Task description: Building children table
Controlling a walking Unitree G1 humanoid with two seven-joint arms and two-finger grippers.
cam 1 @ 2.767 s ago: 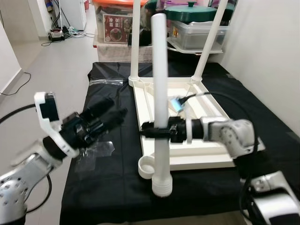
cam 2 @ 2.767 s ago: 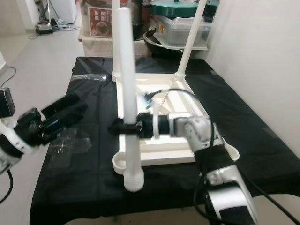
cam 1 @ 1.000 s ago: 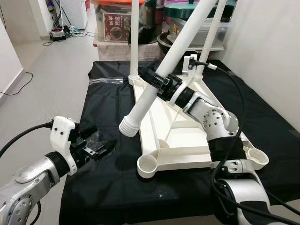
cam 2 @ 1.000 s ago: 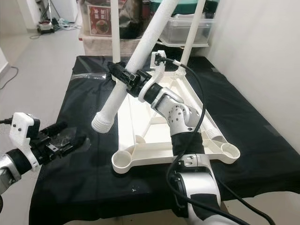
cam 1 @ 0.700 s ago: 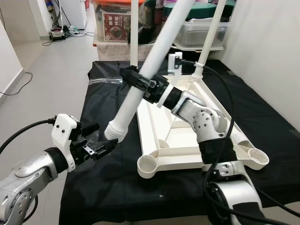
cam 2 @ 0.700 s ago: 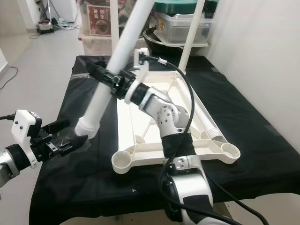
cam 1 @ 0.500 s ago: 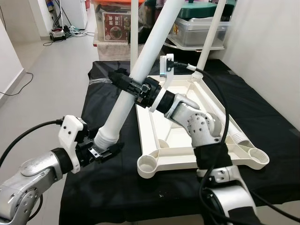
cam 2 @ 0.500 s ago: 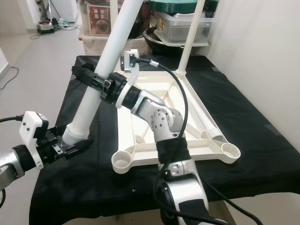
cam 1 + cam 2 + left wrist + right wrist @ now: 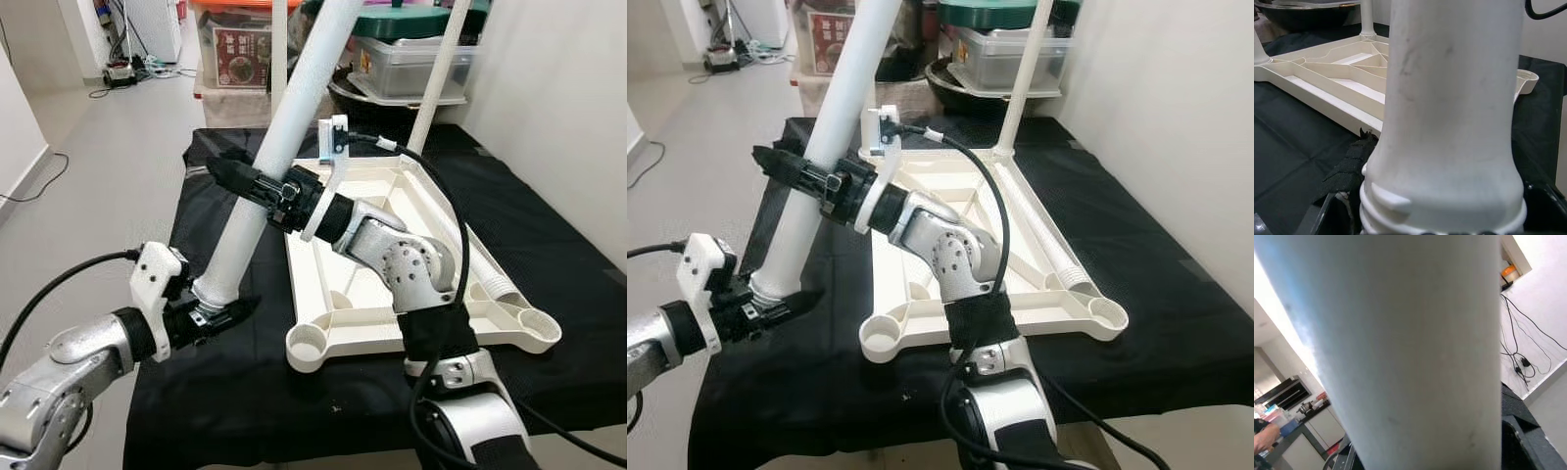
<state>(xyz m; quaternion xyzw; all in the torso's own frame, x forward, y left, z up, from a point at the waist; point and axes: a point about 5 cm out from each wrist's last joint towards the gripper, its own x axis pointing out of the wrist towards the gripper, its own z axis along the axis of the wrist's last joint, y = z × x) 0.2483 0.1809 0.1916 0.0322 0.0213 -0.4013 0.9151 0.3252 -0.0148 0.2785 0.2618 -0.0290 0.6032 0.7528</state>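
My right pincer (image 9: 257,186) is clamping the white table leg (image 9: 279,137) midway along its length, holding it tilted beside the upturned white table frame (image 9: 392,230). My left pincer (image 9: 217,315) is closing around the leg's threaded lower end (image 9: 211,290), just beside the frame's near corner socket (image 9: 306,345). The frame is lying on a black cloth (image 9: 588,294) over the tabletop, with two legs (image 9: 438,73) already standing at its far corners.
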